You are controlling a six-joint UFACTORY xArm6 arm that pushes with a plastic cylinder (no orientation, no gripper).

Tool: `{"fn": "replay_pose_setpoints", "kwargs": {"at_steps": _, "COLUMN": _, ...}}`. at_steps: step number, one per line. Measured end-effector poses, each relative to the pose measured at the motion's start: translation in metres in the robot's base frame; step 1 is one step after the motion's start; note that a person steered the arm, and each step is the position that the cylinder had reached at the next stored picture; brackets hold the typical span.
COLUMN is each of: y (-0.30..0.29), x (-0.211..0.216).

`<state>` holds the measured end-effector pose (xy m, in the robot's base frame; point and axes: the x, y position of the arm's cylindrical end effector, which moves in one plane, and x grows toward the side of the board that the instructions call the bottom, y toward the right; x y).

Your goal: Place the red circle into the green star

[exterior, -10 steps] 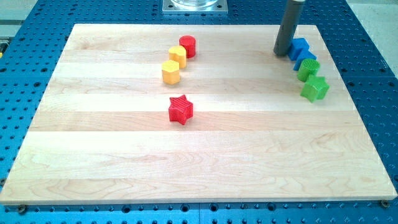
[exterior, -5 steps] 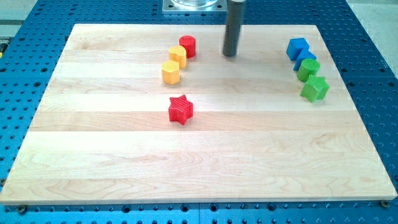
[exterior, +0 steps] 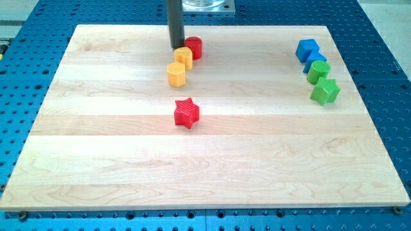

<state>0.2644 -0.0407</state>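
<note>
Bright, even light; perhaps slightly soft.

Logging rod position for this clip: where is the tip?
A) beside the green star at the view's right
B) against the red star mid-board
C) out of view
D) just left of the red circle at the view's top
D: my tip stands just to the view's left of the red circle, above the upper yellow block.
</note>
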Motion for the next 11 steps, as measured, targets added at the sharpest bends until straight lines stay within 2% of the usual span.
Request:
{"fn": "replay_pose_setpoints", "kwargs": {"at_steps": 1, "y": 0.009, "x": 0.002}}
{"fn": "replay_pose_setpoints", "kwargs": {"at_steps": 3, "y": 0.049, "x": 0.047}}
{"fn": "replay_pose_setpoints", "kwargs": {"at_steps": 6, "y": 0.132, "x": 0.054}}
{"fn": "replay_pose_setpoints", "kwargs": {"at_steps": 8, "y": 0.138, "x": 0.141}}
{"fn": "replay_pose_setpoints", "kwargs": {"at_steps": 9, "y": 0.141, "x": 0.132}}
{"fn": "replay_pose_setpoints", "kwargs": {"at_steps": 10, "y": 0.100, "x": 0.146}}
{"fn": "replay_pose_setpoints", "kwargs": {"at_steps": 11, "y": 0.090, "x": 0.190}}
